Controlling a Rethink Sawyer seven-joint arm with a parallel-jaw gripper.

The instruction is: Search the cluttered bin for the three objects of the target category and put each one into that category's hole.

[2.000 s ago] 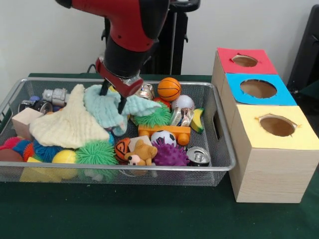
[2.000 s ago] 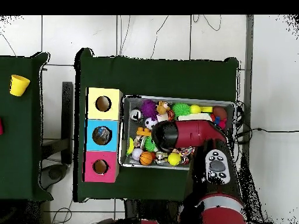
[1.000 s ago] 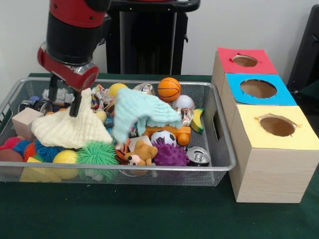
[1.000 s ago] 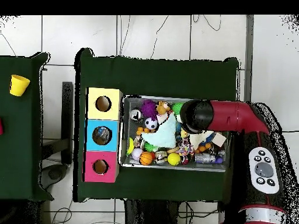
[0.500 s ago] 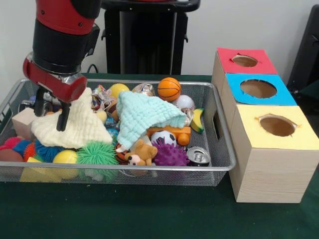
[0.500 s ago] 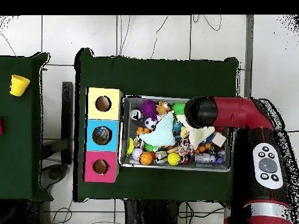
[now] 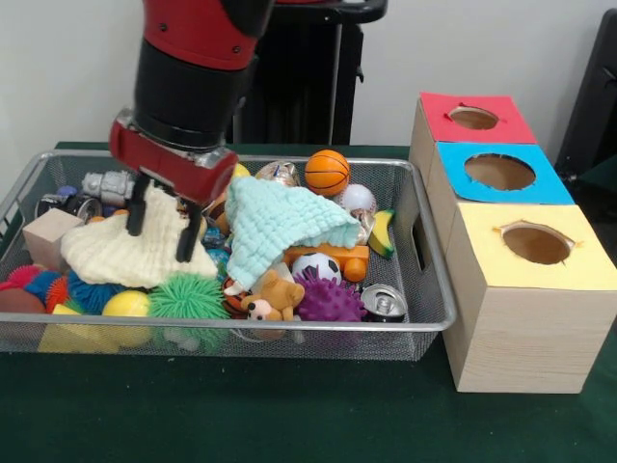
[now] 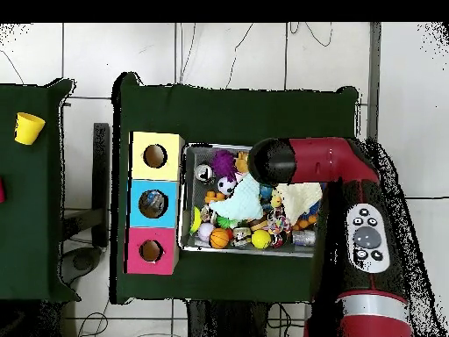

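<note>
- The claw [image 7: 161,225] hangs over the wire bin [image 7: 424,318] with its two black fingers [image 7: 187,238] spread apart, holding nothing.
- Its tips hang above the bin's front edge, in front of a cream knitted cloth [image 7: 120,253].
- Just beside it, toward the boxes, lies a mint knitted cloth [image 7: 280,222].
- Farther that way sit a basketball [image 7: 327,172] and a small soccer ball [image 7: 315,265].
- Well apart, outside the bin, stand the red box [image 7: 472,121], blue box [image 7: 501,174] and yellow box [image 7: 535,246], each with a hole.

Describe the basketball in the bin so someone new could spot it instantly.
Start at the wire mesh bin left of the three colored boxes. Look along its far wall, just right of the mint green knitted cloth. The basketball sits there, next to a white ball; it is the only orange ball with black seam lines at that edge.
</note>
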